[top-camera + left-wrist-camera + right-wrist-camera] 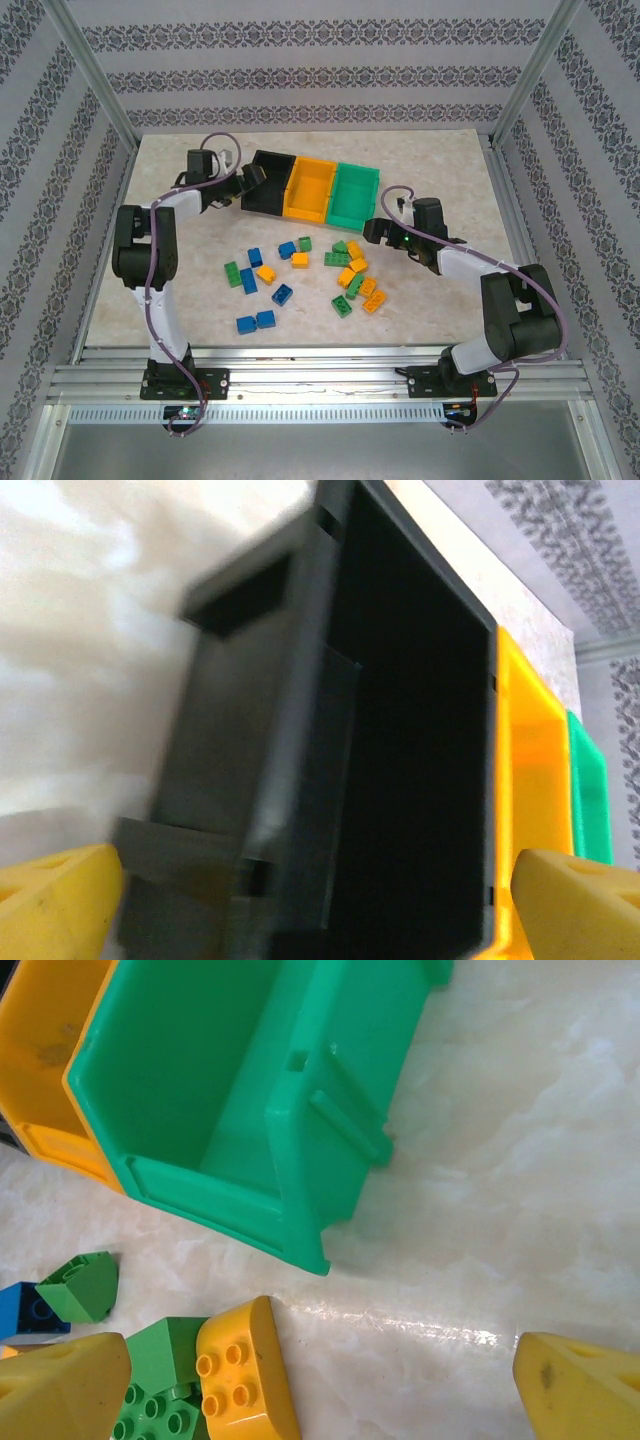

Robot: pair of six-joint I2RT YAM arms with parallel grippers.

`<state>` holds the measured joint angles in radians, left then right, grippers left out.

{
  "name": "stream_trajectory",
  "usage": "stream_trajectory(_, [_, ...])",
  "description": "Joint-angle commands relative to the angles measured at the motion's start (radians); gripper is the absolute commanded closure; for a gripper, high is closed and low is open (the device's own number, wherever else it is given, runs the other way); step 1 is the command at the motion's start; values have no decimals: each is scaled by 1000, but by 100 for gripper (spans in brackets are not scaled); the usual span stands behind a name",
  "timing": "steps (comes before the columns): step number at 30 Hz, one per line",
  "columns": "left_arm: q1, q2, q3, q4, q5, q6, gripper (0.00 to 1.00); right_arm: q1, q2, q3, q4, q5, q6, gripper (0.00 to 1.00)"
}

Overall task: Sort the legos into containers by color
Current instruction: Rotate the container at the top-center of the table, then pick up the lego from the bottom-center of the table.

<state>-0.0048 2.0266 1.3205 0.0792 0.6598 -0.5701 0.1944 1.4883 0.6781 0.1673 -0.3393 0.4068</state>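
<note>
Legos (283,294) lie scattered on the table (200,325) before the bin row (310,190). The left gripper (318,905) hangs spread and empty over the black bin (400,730) — seemingly to shift the bin. The right gripper (320,1385), also spread and empty, hovers beside the green bin (230,1090) above green and orange bricks (240,1370) — probably lining up a pick.

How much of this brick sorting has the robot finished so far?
Almost nothing looks done: the green bin and orange bin look empty, the black bin too dark to judge. Nothing is in hand: the left tool is open by the black bin, the right tool open near the green one. Left: about twenty legos scattered on the table.
</note>
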Motion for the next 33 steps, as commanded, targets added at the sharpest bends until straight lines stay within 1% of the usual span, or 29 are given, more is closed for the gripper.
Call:
stream_trajectory(1, [-63,-54,-75,44,8,-33,0,9,-9,-7,3,19,21,2])
stream_trajectory(4, [-76,-86,-125,44,-10,-40,0,10,10,6,-7,13,20,2])
stream_trajectory(8, [-79,-133,-225,122,30,-82,0,15,21,8,-1,3,20,2])
stream_trajectory(12, [-73,-186,-291,131,32,-53,0,34,21,16,-1,-18,-12,2])
stream_trajectory(15, [-54,-250,-328,131,34,-29,0,77,17,38,-46,-14,-28,2])
stream_trajectory(18, [-37,-355,-389,123,-8,8,0,178,-15,64,-120,45,-42,3])
stream_trajectory(22, [-34,-499,-499,108,-143,88,1,384,-58,114,-227,139,-32,5])
stream_trajectory(25, [-32,-572,-610,178,-229,108,1,537,-31,189,-330,203,-22,5])
stream_trajectory(28, [-26,-600,-712,276,-290,103,1,672,28,273,-412,280,1,5])
stream_trajectory(31, [-9,-619,-798,392,-305,50,1,748,101,325,-415,338,31,6])
stream_trajectory(32, [-4,-625,-806,400,-298,42,1,758,136,353,-428,341,40,6])
stream_trajectory(33, [-3,-626,-805,391,-296,42,1,762,167,380,-438,342,47,9])
